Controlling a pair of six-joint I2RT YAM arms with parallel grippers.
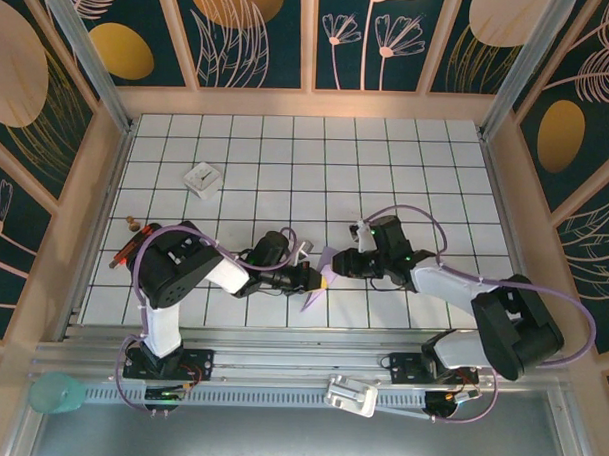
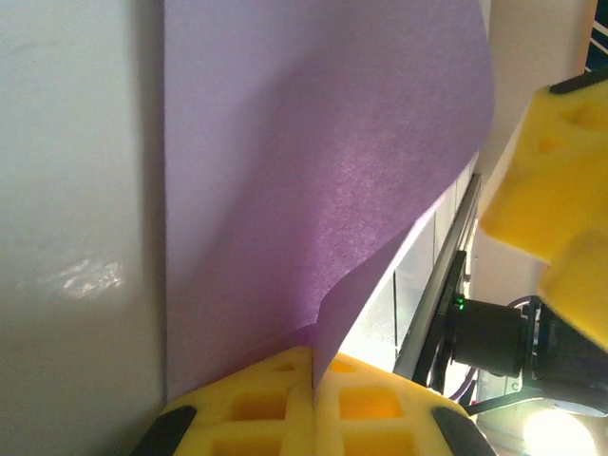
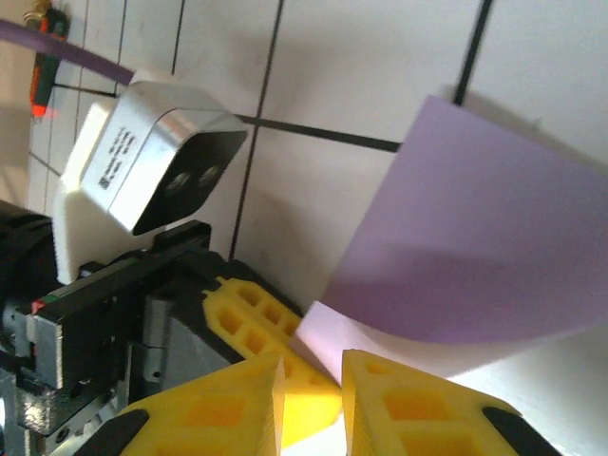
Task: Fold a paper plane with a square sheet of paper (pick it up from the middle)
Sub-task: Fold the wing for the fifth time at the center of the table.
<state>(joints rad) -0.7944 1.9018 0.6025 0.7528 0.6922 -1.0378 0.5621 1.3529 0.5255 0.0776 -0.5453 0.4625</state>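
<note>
So far, the square sheet of paper (image 2: 313, 171) is clamped in the left claw (image 2: 313, 372) and held curling ahead of it, off the bench (image 1: 387, 161), the right claw (image 3: 312, 369), just beside, is not yet closed on it, and the paper plane is judged barely begun.

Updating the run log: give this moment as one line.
square sheet of paper: held up, curled | left jaws: shut on it | right jaws: open near its edge

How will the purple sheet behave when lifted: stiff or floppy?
Probably floppy: the purple sheet curls over above the left fingers pinching it. Likely very light, since that small pinch holds it up. Looks thin; tugs may tear it.
</note>
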